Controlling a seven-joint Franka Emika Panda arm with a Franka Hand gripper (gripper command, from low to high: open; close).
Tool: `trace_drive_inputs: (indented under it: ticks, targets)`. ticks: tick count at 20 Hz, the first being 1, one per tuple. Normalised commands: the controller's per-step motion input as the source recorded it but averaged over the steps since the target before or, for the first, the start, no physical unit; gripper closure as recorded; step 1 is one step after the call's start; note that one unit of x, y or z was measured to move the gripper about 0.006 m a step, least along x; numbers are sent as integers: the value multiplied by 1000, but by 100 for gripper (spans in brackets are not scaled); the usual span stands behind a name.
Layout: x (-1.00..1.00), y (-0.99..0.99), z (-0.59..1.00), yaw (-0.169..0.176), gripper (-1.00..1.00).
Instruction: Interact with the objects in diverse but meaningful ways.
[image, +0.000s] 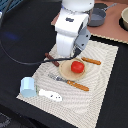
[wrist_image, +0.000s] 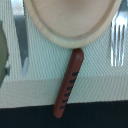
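We see a staged lab setup imitating a dining place: a black worktop (image: 20, 30) carries a striped placemat (image: 102, 70), toy tomato (image: 76, 67) on a plate (image: 66, 73), fork (image: 62, 80), and a robot arm (image: 70, 30).

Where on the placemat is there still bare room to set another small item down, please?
Free: the mat on the exterior view's right, past the fork and plate. Crowded: the middle, where tomato, sausage and cutlery ring the plate under the arm.
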Motion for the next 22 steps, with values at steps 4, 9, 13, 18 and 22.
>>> trace_drive_inputs:
  ticks: [4,9,13,18,22]
  targets:
    - [-597,-49,-250,-130,-100]
    - [-659,-83,-390,-115,-100]
    - [-640,-27,-461,-82,-100]
    - [-634,-15,-597,-45,-100]
    - [-642,-1,-642,-37,-100]
